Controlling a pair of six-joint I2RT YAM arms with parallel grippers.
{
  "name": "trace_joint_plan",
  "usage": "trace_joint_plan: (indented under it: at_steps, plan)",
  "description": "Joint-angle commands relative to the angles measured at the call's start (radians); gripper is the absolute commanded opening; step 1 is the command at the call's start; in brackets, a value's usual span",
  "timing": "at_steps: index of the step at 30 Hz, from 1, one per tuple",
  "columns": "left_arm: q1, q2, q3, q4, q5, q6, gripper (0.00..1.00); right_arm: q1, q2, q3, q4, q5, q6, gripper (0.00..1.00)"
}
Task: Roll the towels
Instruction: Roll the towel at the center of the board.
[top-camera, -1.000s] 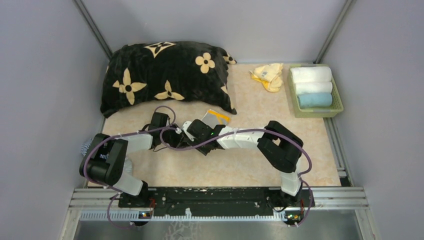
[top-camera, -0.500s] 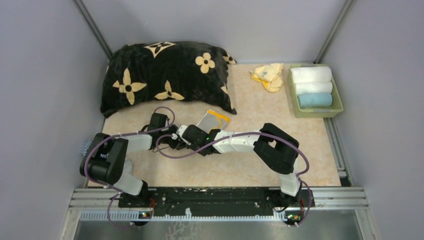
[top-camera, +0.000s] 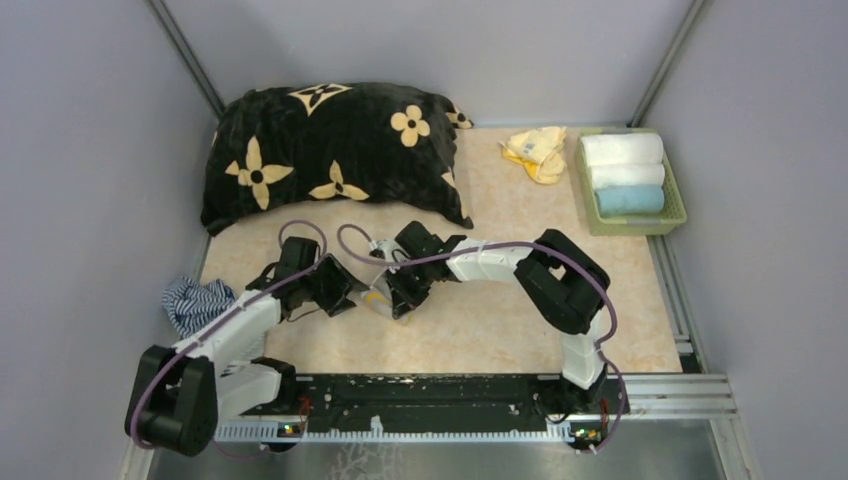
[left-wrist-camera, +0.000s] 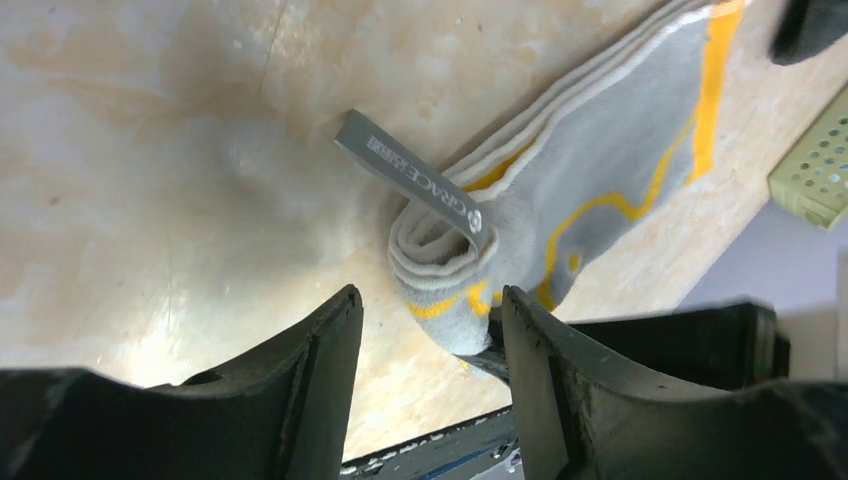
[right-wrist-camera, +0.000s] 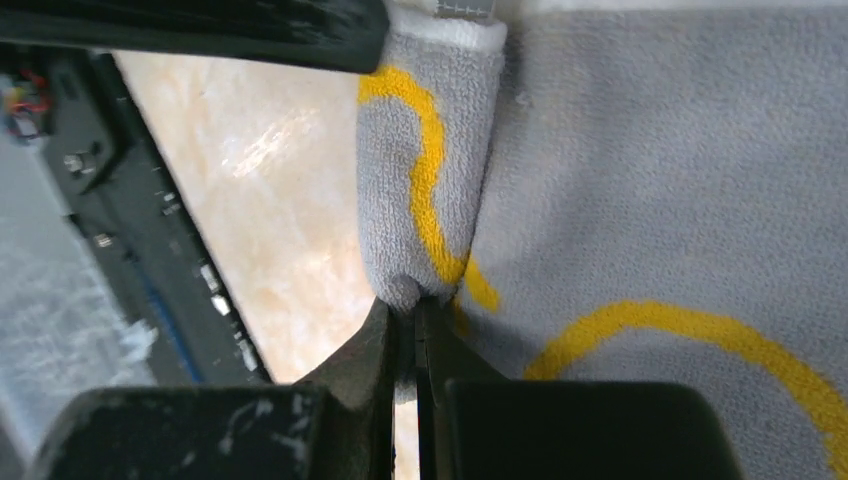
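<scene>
The cushion (top-camera: 330, 150) lies back left on the table (top-camera: 520, 220). The basket (top-camera: 630, 226) sits back right with rolled towels (top-camera: 622, 150) inside. A half-rolled towel (left-wrist-camera: 620, 150) lies in the middle.

"GRACE" on grey tag (left-wrist-camera: 410, 175) of grey-and-yellow towel (left-wrist-camera: 600, 190)

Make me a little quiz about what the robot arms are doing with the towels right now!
1. True or false: the right gripper is shut on the grey-and-yellow towel.
2. How many rolled towels lie in the green basket? A two, B three, C five.
3. Fill in: the loose yellow towel lies beside the green ____.
Key: 1 true; 2 B; 3 basket.
</scene>
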Motion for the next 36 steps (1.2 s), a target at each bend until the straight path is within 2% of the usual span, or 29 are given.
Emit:
trace_joint_plan:
  at_steps: [1,5,9,18,22,26,30,33,36]
  plan:
    - [0.003,-0.115,-0.048,-0.11,-0.025,-0.028,0.61,-0.079,0.031,-0.029,0.106,-0.34,0.161,0.0]
    - [0.004,-0.153,-0.092,-0.06,0.03,-0.066,0.62,-0.143,0.075,-0.06,0.211,-0.481,0.282,0.0]
    - [0.003,-0.117,-0.078,-0.002,0.063,-0.083,0.62,-0.181,0.12,-0.068,0.249,-0.545,0.345,0.0]
    - [-0.004,0.073,-0.007,0.133,0.078,-0.097,0.62,-0.203,0.167,-0.055,0.206,-0.543,0.319,0.0]
    - [-0.017,0.153,0.029,0.166,0.078,-0.098,0.59,-0.202,0.16,-0.043,0.18,-0.516,0.303,0.0]
    - [-0.027,0.216,0.045,0.159,0.051,-0.085,0.49,-0.201,0.121,-0.032,0.143,-0.451,0.27,0.02]
    - [-0.029,0.239,0.028,0.154,0.044,-0.085,0.34,-0.195,0.06,-0.015,0.074,-0.333,0.215,0.08]
    - [-0.029,0.234,0.028,0.128,0.03,-0.082,0.24,-0.173,0.001,-0.005,0.006,-0.215,0.161,0.18]
    - [-0.028,0.229,0.038,0.1,0.018,-0.073,0.17,-0.127,-0.072,-0.005,-0.046,-0.078,0.099,0.33]
